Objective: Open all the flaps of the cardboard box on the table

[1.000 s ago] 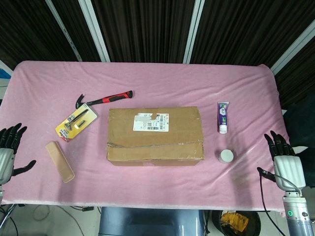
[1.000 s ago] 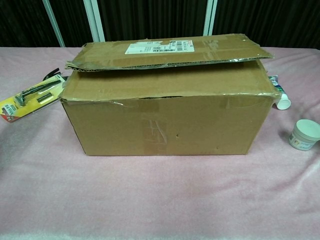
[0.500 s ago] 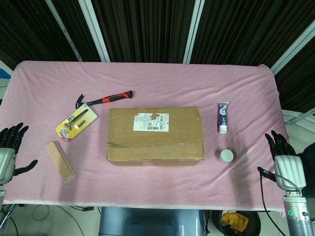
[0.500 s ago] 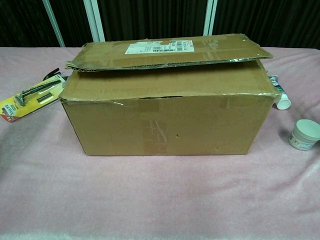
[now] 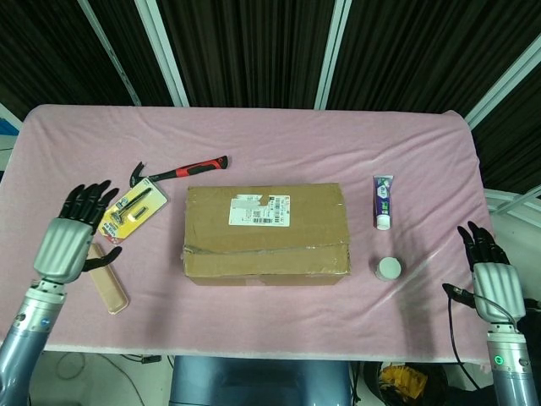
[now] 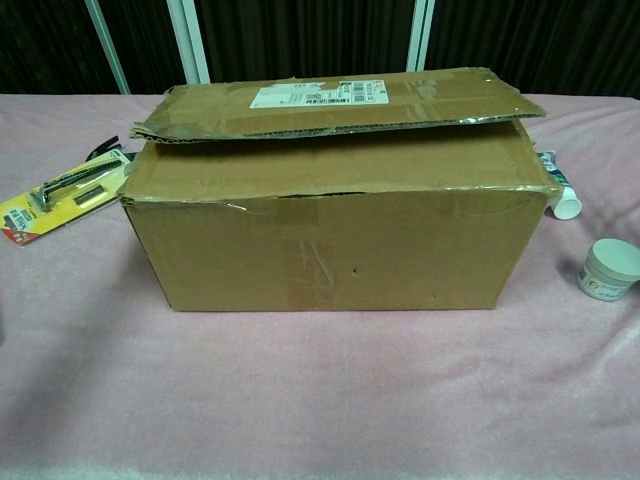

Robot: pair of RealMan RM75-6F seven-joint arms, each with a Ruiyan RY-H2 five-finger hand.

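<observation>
Moved since a second ago: left hand (image 5: 69,239) up from the near-left table edge and inward, now above the tan flat case (image 5: 103,277) and just short of the carded razor pack (image 5: 131,209); fingers spread, holding nothing. Probably staged for a reach toward the left end of the cardboard box (image 5: 266,234), judging by the task. Right hand (image 5: 492,275) barely shifted, at the near-right corner beyond the pink cloth (image 5: 279,139), fingers likewise apart and empty, well apart from everything.

Centre of the table, long side toward the robot: the box, both long top flaps folded down. Far flap (image 6: 340,100) overlapping the near flap (image 6: 340,165) and sprung up slightly at its torn edge, a natural first purchase for fingers. No flap opened yet.

White shipping label (image 5: 259,210) on the far flap, barcode visible, print too small to read. Red-handled hammer (image 5: 179,172) behind the razor pack. Right of the box, purple toothpaste tube (image 5: 383,201), lettering illegible, and a small white jar (image 5: 389,269), both near but not touching.
</observation>
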